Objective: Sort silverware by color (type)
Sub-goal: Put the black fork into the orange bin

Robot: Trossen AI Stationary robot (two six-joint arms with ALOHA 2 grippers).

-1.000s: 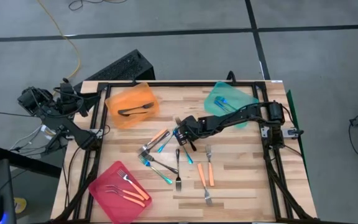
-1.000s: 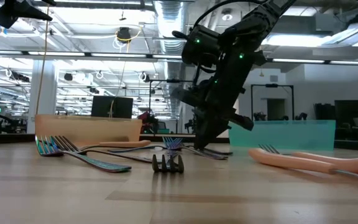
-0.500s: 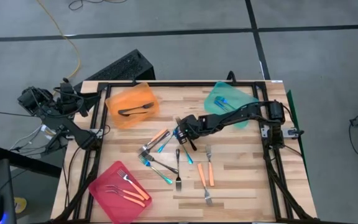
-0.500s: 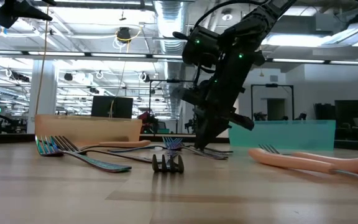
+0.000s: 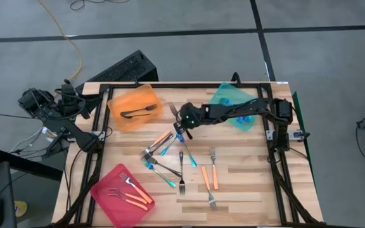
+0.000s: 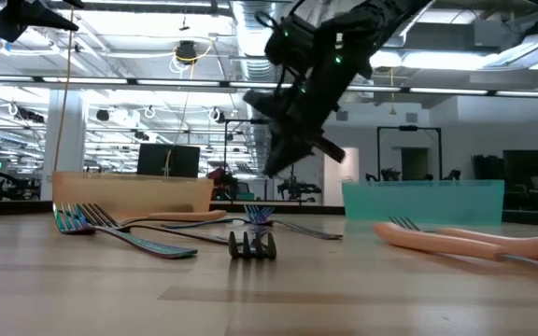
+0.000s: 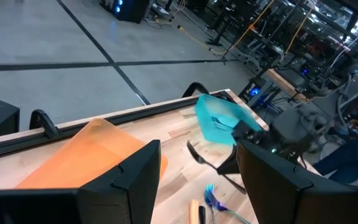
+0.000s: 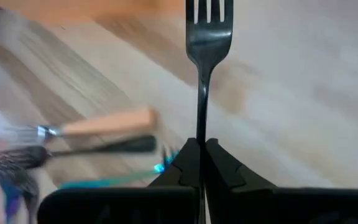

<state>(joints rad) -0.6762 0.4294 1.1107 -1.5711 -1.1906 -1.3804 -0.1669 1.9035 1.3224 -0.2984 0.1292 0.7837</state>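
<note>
Right of the orange tray [image 5: 134, 106], the right gripper [image 5: 177, 121] has lifted 1 dark fork [image 8: 207, 37] off the desk [image 5: 246, 171], fingers clamped on its handle; next, the orange tray. Left gripper [image 7: 197, 180] waits, fingers half open.

Dark metal fork [image 8: 207, 37] pinched by its handle in the closed right gripper [image 8: 199, 163], tines pointing away, lifted off the table, orange-handled fork [image 8: 107, 122] and blue-handled forks [image 5: 167, 146] lying flat just below it
</note>
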